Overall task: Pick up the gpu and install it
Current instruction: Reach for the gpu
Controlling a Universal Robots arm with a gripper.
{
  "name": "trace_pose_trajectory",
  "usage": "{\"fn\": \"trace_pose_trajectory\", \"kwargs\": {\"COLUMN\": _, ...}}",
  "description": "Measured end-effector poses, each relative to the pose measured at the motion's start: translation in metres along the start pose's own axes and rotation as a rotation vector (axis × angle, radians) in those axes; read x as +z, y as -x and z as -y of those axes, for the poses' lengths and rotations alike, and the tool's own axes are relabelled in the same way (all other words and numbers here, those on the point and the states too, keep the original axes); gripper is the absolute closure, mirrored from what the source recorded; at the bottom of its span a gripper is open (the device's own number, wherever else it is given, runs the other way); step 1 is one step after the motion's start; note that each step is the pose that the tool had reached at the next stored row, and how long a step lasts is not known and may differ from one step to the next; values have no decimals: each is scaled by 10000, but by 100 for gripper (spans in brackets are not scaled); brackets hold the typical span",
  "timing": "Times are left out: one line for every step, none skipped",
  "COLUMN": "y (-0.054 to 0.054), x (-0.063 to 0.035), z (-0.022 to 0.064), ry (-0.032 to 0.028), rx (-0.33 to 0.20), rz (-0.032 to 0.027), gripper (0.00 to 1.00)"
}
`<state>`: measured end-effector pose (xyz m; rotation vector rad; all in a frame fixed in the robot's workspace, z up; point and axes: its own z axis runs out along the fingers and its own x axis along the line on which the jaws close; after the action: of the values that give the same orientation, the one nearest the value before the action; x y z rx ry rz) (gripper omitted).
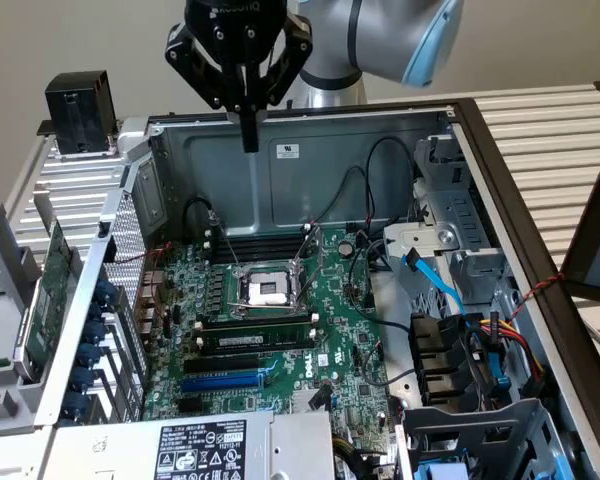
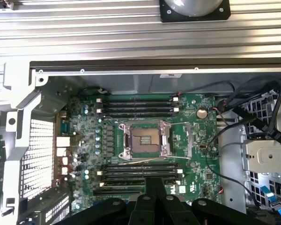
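Approach step: the black gripper (image 1: 248,128), tips pressed together and empty, hovered upper-centre; the green-board gpu (image 1: 52,300) stood unpicked at left edge.

The case (image 1: 380,185) is seen obliquely from above in the exterior view; the shared motherboard (image 2: 199,154) is viewed straight down past the tool (image 2: 155,187).

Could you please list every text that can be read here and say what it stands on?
"DELL": white print on the motherboard.
The label on the grey metal box: too small to read.
The white sticker on the chassis wall: too small to read.
"ROBOTIQ": light lettering on the black gripper body.
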<state>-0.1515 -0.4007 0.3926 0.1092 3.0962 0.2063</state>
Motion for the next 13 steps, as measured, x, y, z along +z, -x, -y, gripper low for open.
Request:
{"fn": "trace_pose_trajectory", "kwargs": {"y": -46, "x": -2, "z": 3, "ry": 1, "rx": -1, "rz": 12, "gripper": 89}}
{"fn": "trace_pose_trajectory", "kwargs": {"y": -92, "x": -4, "z": 6, "ry": 0, "rx": -1, "rz": 13, "gripper": 89}}
{"fn": "trace_pose_trajectory", "kwargs": {"y": -137, "x": -6, "z": 9, "ry": 0, "rx": -2, "rz": 13, "gripper": 89}}
{"fn": "trace_pose_trajectory", "kwargs": {"y": -179, "x": -7, "z": 12, "ry": 1, "rx": -1, "rz": 14, "gripper": 89}}
{"fn": "trace_pose_trajectory", "kwargs": {"y": -225, "x": -9, "z": 15, "ry": 1, "rx": -1, "rz": 13, "gripper": 89}}
{"fn": "trace_pose_trajectory", "kwargs": {"y": -270, "x": -11, "z": 18, "ry": 1, "rx": 0, "rz": 13, "gripper": 89}}
{"fn": "trace_pose_trajectory", "kwargs": {"y": -315, "x": -13, "z": 21, "ry": 0, "rx": 0, "rz": 1, "gripper": 89}}
{"fn": "trace_pose_trajectory", "kwargs": {"y": -361, "x": -15, "z": 25, "ry": -1, "rx": 4, "rz": -27, "gripper": 89}}
{"fn": "trace_pose_trajectory", "kwargs": {"y": -401, "x": -17, "z": 27, "ry": -7, "rx": 14, "rz": -97, "gripper": 89}}
{"fn": "trace_pose_trajectory", "kwargs": {"y": -434, "x": -17, "z": 29, "ry": -15, "rx": 29, "rz": -208, "gripper": 89}}
{"fn": "trace_pose_trajectory", "kwargs": {"y": -467, "x": -19, "z": 32, "ry": -23, "rx": 43, "rz": -314, "gripper": 89}}
{"fn": "trace_pose_trajectory", "kwargs": {"y": -510, "x": -20, "z": 35, "ry": -27, "rx": 50, "rz": -374, "gripper": 89}}
{"fn": "trace_pose_trajectory", "kwargs": {"y": -555, "x": -18, "z": 38, "ry": -29, "rx": 52, "rz": -389, "gripper": 89}}
